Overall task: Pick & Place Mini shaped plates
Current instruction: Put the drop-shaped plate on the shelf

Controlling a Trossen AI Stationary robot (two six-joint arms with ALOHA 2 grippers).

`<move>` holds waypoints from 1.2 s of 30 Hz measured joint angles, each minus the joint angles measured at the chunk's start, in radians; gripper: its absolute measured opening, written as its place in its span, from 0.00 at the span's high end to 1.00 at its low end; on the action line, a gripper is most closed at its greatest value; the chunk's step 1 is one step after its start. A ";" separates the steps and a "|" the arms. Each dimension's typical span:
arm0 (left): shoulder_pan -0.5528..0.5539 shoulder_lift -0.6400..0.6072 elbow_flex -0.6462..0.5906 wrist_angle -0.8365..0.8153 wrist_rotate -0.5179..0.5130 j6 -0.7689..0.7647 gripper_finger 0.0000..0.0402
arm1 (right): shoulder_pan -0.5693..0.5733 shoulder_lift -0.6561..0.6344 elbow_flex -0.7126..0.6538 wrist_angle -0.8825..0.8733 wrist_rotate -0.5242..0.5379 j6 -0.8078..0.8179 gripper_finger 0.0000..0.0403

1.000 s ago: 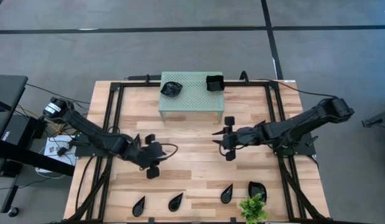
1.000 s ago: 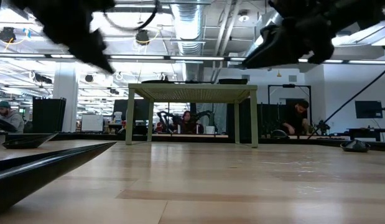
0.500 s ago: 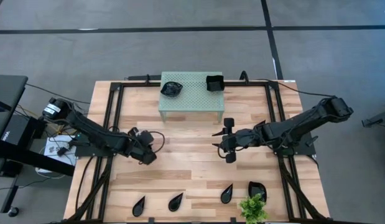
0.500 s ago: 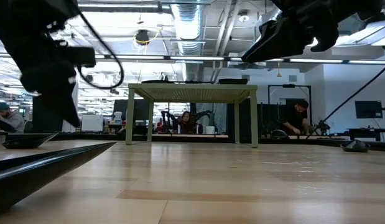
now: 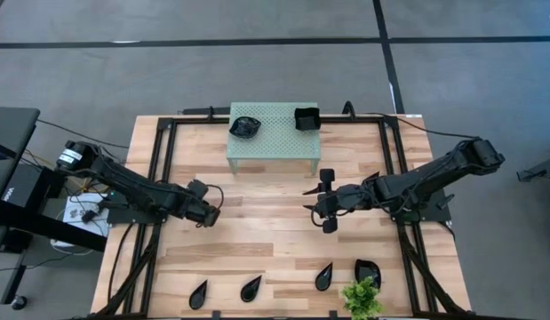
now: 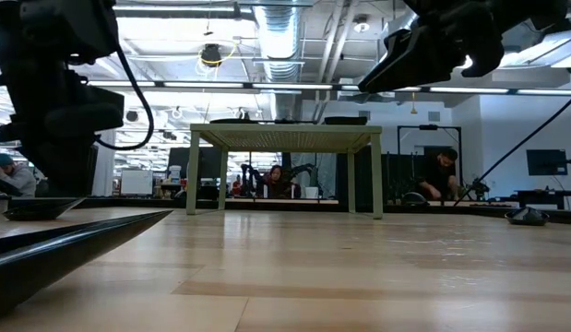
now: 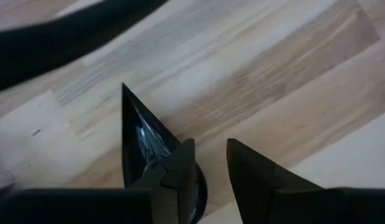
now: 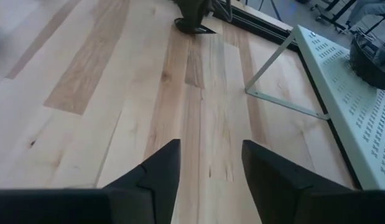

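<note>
Six small glossy black plates show on the high view. A rounded plate [image 5: 245, 126] and a wavy-edged square plate [image 5: 306, 117] lie on top of the pale green perforated stand [image 5: 273, 147] at the far side of the light wooden worktop [image 5: 275, 244]. Along the near edge lie three teardrop plates [image 5: 251, 287] and one wider rounded plate [image 5: 367, 272], the last just beside a small green plant [image 5: 362, 299].

A seventh piece, a black teardrop plate with a sharp tip [image 7: 141, 144], appears in the left wrist view, directly at the left claw [image 5: 206, 212].

Within the last second the left claw has moved back from the middle of the worktop toward the left side, and the low view shows it close above the wood. This probably means the left arm is busy with that teardrop plate, either taking it or leaving it there.

The right claw [image 5: 327, 200] has hardly moved. It hovers in front of the stand, spread apart and empty.

From above, the arm itself covers the seventh plate. Whether the left claw grips the plate or only stands beside it cannot be told, as part of the plate is hidden behind the finger in the wrist view. The low view shows dark edges of the nearest plates.
</note>
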 joint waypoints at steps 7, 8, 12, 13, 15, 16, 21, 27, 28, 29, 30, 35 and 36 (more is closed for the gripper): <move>0.001 0.000 -0.003 -0.008 -0.006 -0.030 0.76 | -0.001 0.000 0.000 -0.002 0.000 0.000 0.59; 0.001 0.000 -0.009 -0.007 -0.007 -0.041 0.76 | -0.001 0.000 0.000 -0.003 0.000 0.000 0.59; 0.001 0.001 -0.039 -0.008 -0.006 -0.087 0.76 | 0.000 0.000 0.000 -0.006 0.000 0.001 0.59; 0.001 0.001 -0.043 -0.005 -0.006 -0.098 0.76 | 0.000 0.000 0.000 -0.012 0.000 0.001 0.59; 0.001 0.001 -0.050 -0.002 -0.007 -0.103 0.76 | 0.000 0.000 0.000 -0.025 0.000 0.001 0.59; 0.001 0.001 -0.052 -0.002 -0.007 -0.104 0.76 | 0.000 0.000 0.000 -0.030 0.000 0.001 0.59; 0.001 0.001 -0.072 0.002 -0.043 -0.104 0.76 | 0.000 0.000 0.000 -0.031 0.000 0.001 0.61; 0.001 0.001 -0.089 0.021 -0.082 -0.105 0.76 | 0.000 0.000 0.000 -0.031 0.000 0.001 0.61; 0.001 0.001 -0.092 0.022 -0.082 -0.111 0.77 | 0.000 0.000 0.000 -0.031 0.000 0.001 0.61; 0.001 0.001 -0.097 0.024 -0.082 -0.124 0.77 | 0.000 0.000 0.000 -0.031 0.000 0.001 0.61; 0.001 0.001 -0.101 0.023 -0.081 -0.131 0.78 | 0.000 0.000 0.000 -0.031 0.000 0.001 0.61; 0.001 0.001 -0.108 0.032 -0.075 -0.133 0.93 | 0.000 0.000 0.000 -0.031 0.000 0.001 0.62; 0.001 0.001 -0.109 0.046 -0.076 -0.126 0.96 | 0.000 0.000 0.000 -0.031 0.000 0.001 0.62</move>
